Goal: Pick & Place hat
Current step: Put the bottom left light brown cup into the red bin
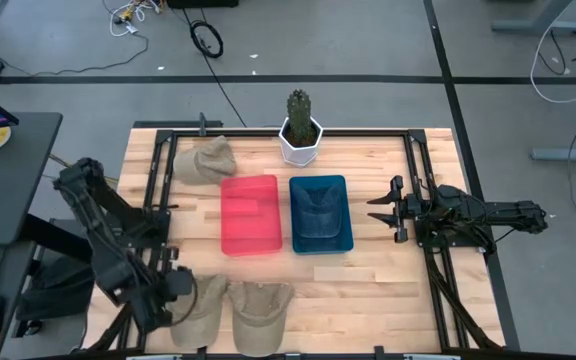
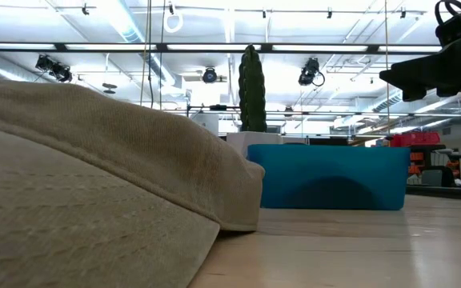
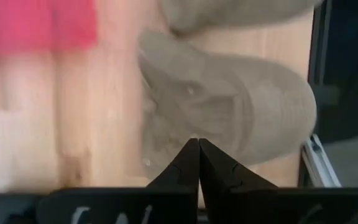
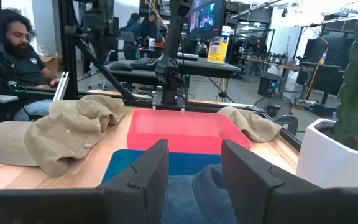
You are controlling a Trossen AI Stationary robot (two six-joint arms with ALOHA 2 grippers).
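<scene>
Three tan hats lie on the table. Two are at the near edge, one (image 1: 200, 308) beside the other (image 1: 260, 312), and the third (image 1: 206, 160) is at the far left. A blue hat (image 1: 321, 212) lies in the blue bin (image 1: 345, 245), with the red bin (image 1: 251, 215) next to it. My left gripper (image 1: 176, 286) is shut at the near-left hat (image 3: 229, 106), its tips (image 3: 197, 144) over the hat's edge. My right gripper (image 1: 386, 210) is open, level, just right of the blue bin (image 4: 123, 163), touching nothing. My left gripper has its shut fingertips (image 3: 188, 155) over the rim of the near-left tan hat (image 3: 173, 146), slanting down from the table's left. I cannot tell whether they touch the cloth. The hat lies flat on the table.
A cactus in a white pot (image 1: 301, 132) stands at the far edge behind the bins. A black frame rail (image 1: 418, 170) runs around the table. The near tan hat (image 2: 94, 176) fills the left of the low view. A person (image 4: 11, 56) sits beyond the table's left side.
</scene>
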